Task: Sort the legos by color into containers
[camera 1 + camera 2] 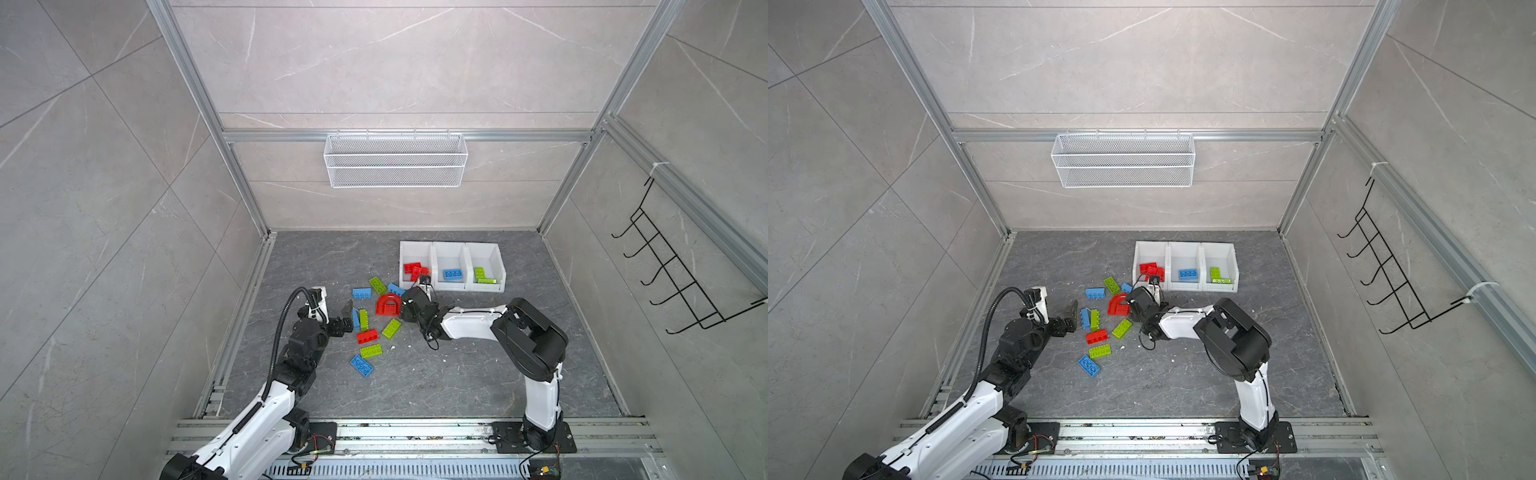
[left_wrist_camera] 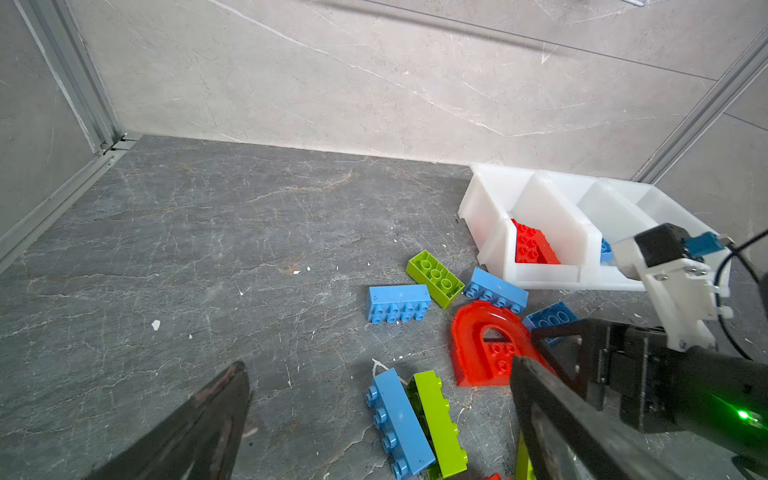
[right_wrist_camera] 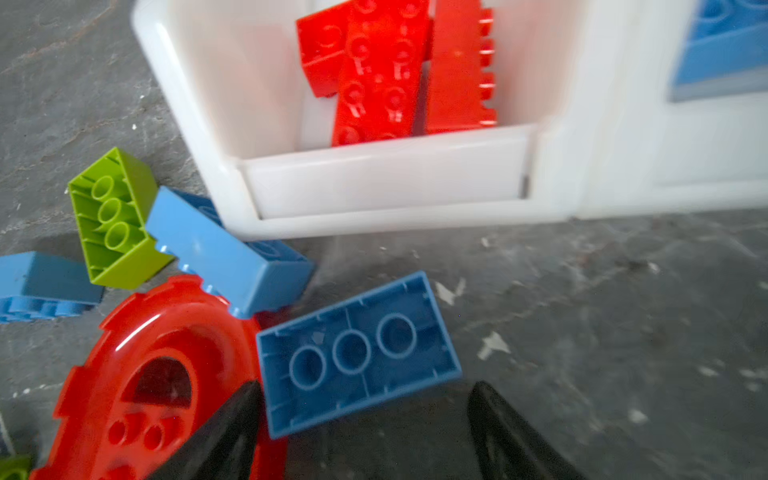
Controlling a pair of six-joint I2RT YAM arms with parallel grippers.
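Grey veined tabletop carries the loose legos (image 1: 367,336) at centre-left, where the left gripper (image 2: 380,363) hangs wide open just left of a blue-and-green pair (image 1: 360,320) lying side by side. Farther on, the right gripper (image 3: 365,386), jaws apart and holding nothing, sits low over an upturned blue brick (image 3: 357,353) just right of the red arch (image 3: 137,374). The brick lies just ahead of the fingertips, its long axis skewed across the gap, so this arm is plainly the nearer. Beyond, the containers (image 1: 451,249) stand at far right, the middle one holding blue.
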